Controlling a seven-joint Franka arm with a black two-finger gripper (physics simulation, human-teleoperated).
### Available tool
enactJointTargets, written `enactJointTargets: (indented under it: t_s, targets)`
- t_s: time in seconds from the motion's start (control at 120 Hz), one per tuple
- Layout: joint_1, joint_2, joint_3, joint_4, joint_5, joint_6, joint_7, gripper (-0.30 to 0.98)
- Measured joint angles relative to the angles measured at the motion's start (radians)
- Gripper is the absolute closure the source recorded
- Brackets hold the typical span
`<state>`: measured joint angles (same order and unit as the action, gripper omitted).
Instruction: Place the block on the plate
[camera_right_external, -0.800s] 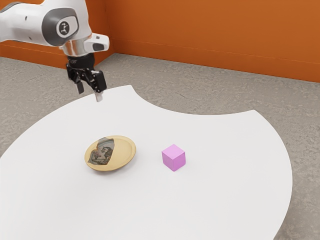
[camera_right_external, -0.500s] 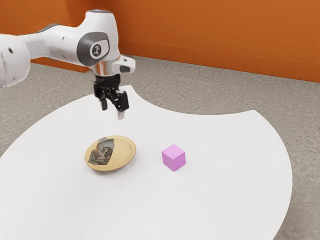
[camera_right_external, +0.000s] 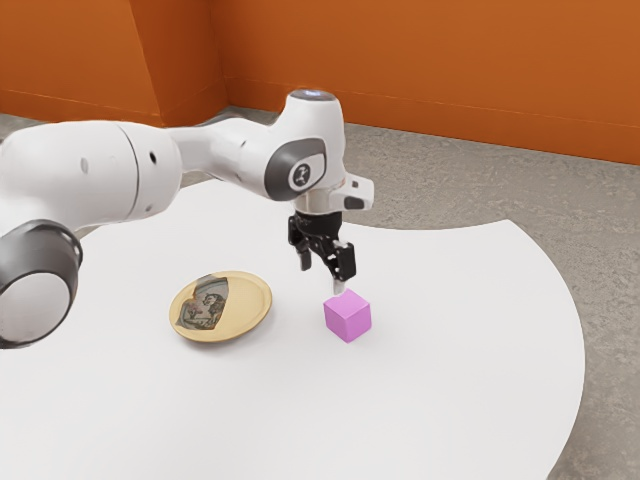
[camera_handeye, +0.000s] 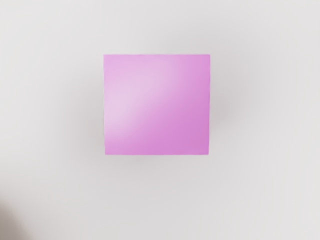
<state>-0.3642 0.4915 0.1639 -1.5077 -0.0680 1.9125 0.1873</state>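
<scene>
Our claw (camera_right_external: 322, 276) has moved to just above the block (camera_right_external: 348, 317), wide and empty. Block unmoved on the surface (camera_right_external: 450, 400), apart from the plate (camera_right_external: 247, 303). We judge approach nearly done; grasp next.

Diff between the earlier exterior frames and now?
The open gripper has travelled toward the exterior view's right and lower in that view, and now hovers over the block. Nothing taken hold of or let go. Block and plate sit unchanged on the table.
</scene>
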Motion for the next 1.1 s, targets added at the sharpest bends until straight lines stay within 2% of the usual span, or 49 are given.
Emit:
enactJointTargets:
  t_s: [0.208, 0.542, 1.1]
  targets:
    - [0.006, 0.089, -0.032, 0.013, 0.008, 0.099, -0.019, 0.0]
    - [0.022, 0.139, -0.055, 0.013, 0.044, 0.189, -0.038, 0.0]
    - [0.051, 0.219, -0.078, 0.041, 0.058, 0.245, -0.06, 0.01]
